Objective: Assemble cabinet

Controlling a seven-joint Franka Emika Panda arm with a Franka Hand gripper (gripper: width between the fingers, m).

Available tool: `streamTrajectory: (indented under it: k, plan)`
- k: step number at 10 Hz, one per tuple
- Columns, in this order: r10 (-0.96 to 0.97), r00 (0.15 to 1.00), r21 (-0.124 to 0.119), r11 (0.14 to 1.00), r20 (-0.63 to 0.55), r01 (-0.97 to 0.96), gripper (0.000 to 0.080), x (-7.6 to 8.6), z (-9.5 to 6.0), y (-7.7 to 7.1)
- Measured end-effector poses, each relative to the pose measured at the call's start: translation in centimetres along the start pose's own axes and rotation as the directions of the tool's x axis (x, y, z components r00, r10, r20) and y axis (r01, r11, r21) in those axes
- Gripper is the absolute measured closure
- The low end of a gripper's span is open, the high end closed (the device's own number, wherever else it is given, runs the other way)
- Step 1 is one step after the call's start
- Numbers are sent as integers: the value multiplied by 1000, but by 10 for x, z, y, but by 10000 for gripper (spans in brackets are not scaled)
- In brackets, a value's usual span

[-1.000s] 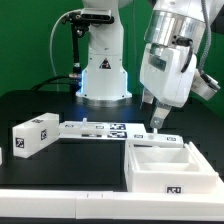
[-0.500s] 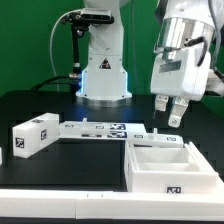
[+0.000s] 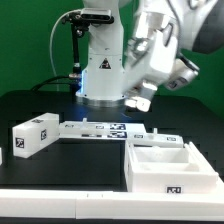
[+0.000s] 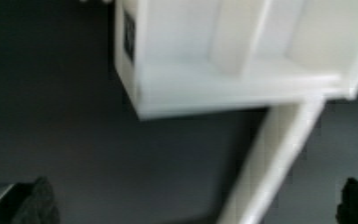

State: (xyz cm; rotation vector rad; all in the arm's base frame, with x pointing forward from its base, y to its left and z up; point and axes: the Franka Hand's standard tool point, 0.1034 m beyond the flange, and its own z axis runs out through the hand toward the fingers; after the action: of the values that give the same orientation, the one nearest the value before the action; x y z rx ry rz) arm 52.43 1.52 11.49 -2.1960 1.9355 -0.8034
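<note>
The gripper (image 3: 141, 100) hangs tilted, fingers spread and empty, with the cabinet shell (image 3: 160, 165) below it, so I'd square it up before dropping straight down.

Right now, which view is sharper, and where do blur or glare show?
Exterior view: the cabinet shell on the table is crisp, but the arm and its pincer are motion-smeared, and a blue glow lights the robot base. Wrist view: soft all over, the white shell washed out against the dark table.
</note>
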Motion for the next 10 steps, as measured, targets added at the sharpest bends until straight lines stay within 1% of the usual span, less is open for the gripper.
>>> streamTrajectory:
  k: [1,2,3,5,6,7,9,10]
  plan:
    - [7,1000,38,999,-9,-6,3,21,-6,4]
    - [27,999,44,999,39,-28,3,17,-14,5]
    - [20,998,46,999,55,-23,3,15,-15,4]
    - [-5,999,35,999,41,3,3,22,-9,9]
    - [-29,999,37,999,38,28,3,24,-9,9]
    - [-81,996,61,995,40,78,3,31,-15,-2]
    - [-163,986,104,982,45,158,3,51,-30,-18]
    - [-206,978,134,971,42,199,3,63,-40,-29]
